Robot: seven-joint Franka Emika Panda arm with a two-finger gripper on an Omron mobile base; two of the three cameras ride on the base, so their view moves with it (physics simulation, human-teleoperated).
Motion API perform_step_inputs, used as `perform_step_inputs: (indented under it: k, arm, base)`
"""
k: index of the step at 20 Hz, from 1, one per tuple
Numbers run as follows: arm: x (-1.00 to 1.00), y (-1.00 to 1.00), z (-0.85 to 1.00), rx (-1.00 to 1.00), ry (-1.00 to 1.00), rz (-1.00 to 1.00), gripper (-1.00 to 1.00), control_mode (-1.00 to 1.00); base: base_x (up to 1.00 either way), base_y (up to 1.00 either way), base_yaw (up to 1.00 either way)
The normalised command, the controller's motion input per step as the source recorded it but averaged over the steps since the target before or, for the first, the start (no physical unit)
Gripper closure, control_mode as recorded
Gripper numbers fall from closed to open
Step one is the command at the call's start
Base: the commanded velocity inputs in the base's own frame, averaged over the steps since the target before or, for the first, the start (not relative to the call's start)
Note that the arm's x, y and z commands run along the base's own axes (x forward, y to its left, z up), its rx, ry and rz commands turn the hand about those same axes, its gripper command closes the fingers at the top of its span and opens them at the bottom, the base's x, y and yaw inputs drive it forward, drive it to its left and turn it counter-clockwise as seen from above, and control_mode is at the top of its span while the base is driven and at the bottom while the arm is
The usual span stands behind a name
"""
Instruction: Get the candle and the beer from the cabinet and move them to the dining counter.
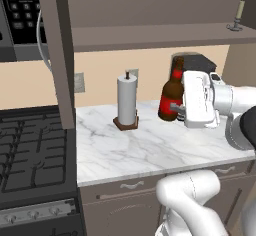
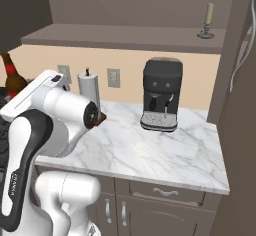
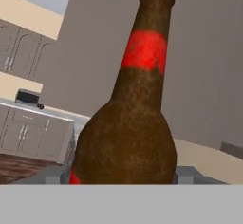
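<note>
Fig. — Beer in transit, candle pending. The tool (image 1: 176, 108) is clamped on the lower body of the beer (image 1: 171, 96), jaws standing fairly wide because the bottle is broad; hand view confirms this, w/ the brown glass (image 3: 128, 137) filling the gap between the two finger tips and the neck running up and away from the palm. Bottle's long axis is near upright w/ a slight tilt; base looks lifted clear of the marble tabletop (image 1: 150, 147), though the exact gap cannot be told. Paper-towel roll (image 1: 126, 101) stands behind it on the wall side; coffee machine (image 2: 161, 100) sits behind, toward the wall.

Key relation: the candle (image 2: 208, 21) stands upright on the open shelf of the cabinet (image 2: 120, 36), high and far toward the right-hand end, well apart from the loaded tool. Judged: the beer goes to the dining counter first, kept neck-up during the carry; candle reach comes after, from below and the left, approached side-on at the stick or holder.
</note>
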Motion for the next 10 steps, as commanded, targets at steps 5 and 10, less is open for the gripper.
perform_step_inputs:
  k: [5,10]
  arm:
    - [-0.02,0.0,-0.19,0.0,0.03,0.03,1.0,-1.0]
    - [0.15,0.04,-0.22,0.0,0.09,0.05,1.0,-1.0]
  base:
    - [0.0,0.0,0.0]
    - [0.0,0.0,0.0]
